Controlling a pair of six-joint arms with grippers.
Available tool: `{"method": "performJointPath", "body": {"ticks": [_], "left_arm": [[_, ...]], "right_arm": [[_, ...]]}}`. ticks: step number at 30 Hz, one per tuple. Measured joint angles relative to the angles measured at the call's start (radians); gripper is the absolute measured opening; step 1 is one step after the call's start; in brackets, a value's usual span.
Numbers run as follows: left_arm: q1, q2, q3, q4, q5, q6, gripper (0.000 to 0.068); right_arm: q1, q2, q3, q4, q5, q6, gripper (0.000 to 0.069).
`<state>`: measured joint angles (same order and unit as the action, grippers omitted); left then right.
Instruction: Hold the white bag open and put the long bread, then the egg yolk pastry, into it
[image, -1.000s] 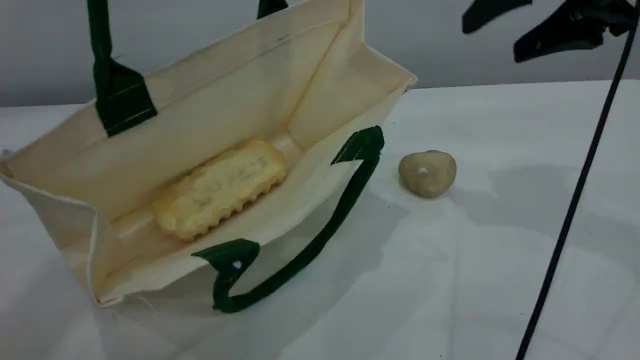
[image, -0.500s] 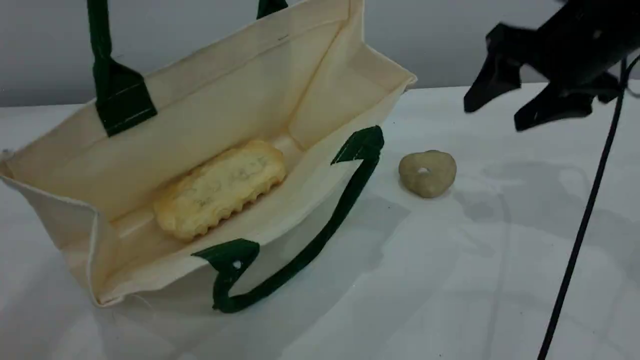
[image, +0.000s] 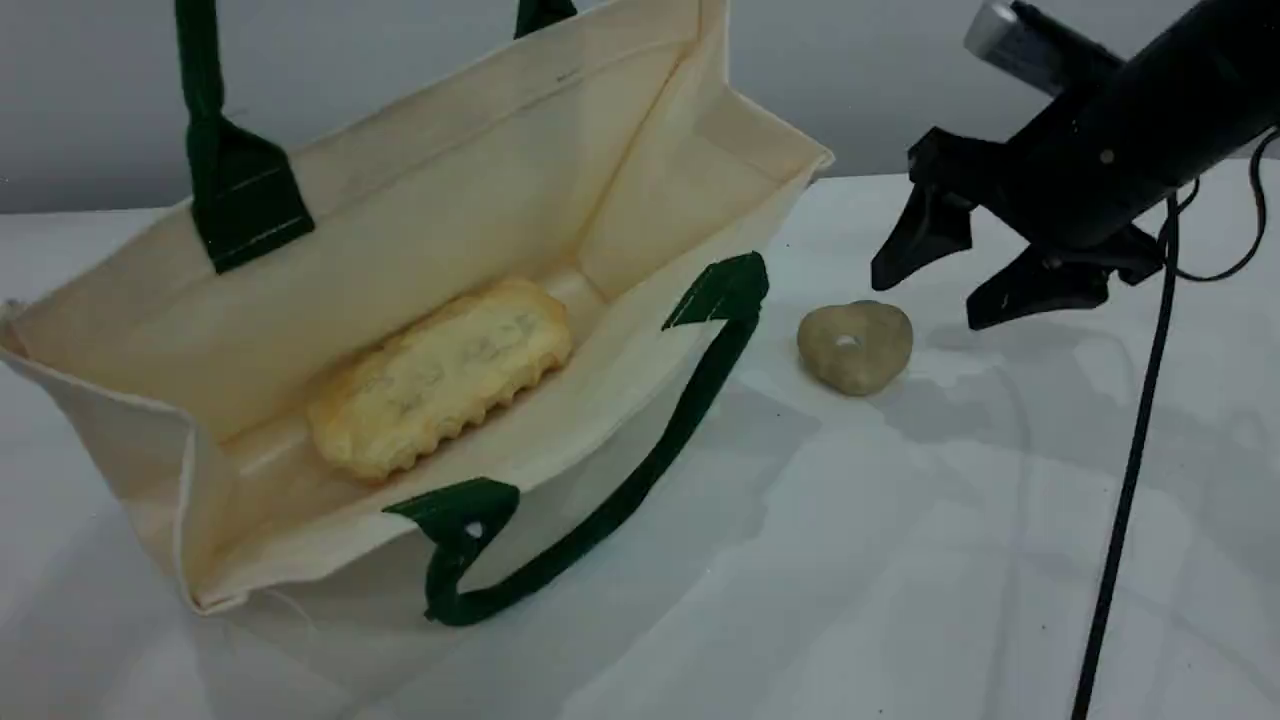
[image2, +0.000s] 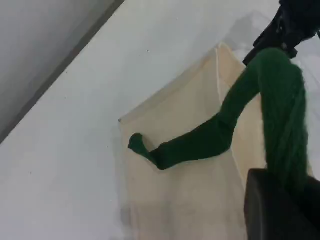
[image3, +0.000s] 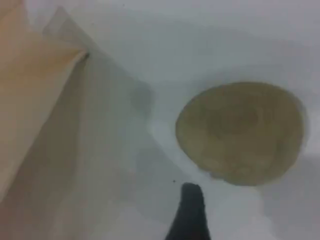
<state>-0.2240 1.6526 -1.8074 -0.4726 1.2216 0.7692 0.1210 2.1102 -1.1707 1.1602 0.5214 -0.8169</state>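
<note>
The white bag (image: 420, 200) stands open toward the camera, and its far green handle (image: 205, 120) is pulled up out of the frame. The left wrist view shows that handle (image2: 270, 95) running taut into my left gripper, which is shut on it; one dark fingertip (image2: 280, 210) shows. The long bread (image: 440, 375) lies inside on the bag's floor. The egg yolk pastry (image: 855, 345) sits on the table just right of the bag. My right gripper (image: 928, 300) hangs open slightly above and right of the pastry (image3: 242, 132), with one fingertip (image3: 189, 210) beside it.
The bag's near green handle (image: 640, 470) droops onto the white table (image: 850, 560). A black cable (image: 1120, 520) hangs from the right arm down across the right side. A grey wall (image: 900, 80) closes off the back.
My right gripper has come down and to the left, from the top right corner to just above the pastry, still open. The bag, bread and pastry have not moved.
</note>
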Motion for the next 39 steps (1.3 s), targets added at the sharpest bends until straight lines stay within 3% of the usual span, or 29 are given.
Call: {"method": "performJointPath", "body": {"ticks": [18,32,35,39], "left_arm": [[0.0,0.0,0.0,-0.001,0.0,0.0,0.0084],[0.0,0.0,0.0,-0.002,0.0,0.0,0.0084],[0.0,0.0,0.0,-0.002,0.0,0.0,0.0084],[0.0,0.0,0.0,-0.002,0.0,0.0,0.0084]], "right_arm": [[-0.001,0.117,-0.065,0.098,0.05,-0.042,0.0549],[0.099,0.175,-0.144,0.099,-0.013,-0.042,0.0549],[0.099,0.194,-0.144,0.089,-0.018,-0.042,0.0526],[0.099,0.205,-0.144,0.091,-0.022,-0.042,0.0435]]}}
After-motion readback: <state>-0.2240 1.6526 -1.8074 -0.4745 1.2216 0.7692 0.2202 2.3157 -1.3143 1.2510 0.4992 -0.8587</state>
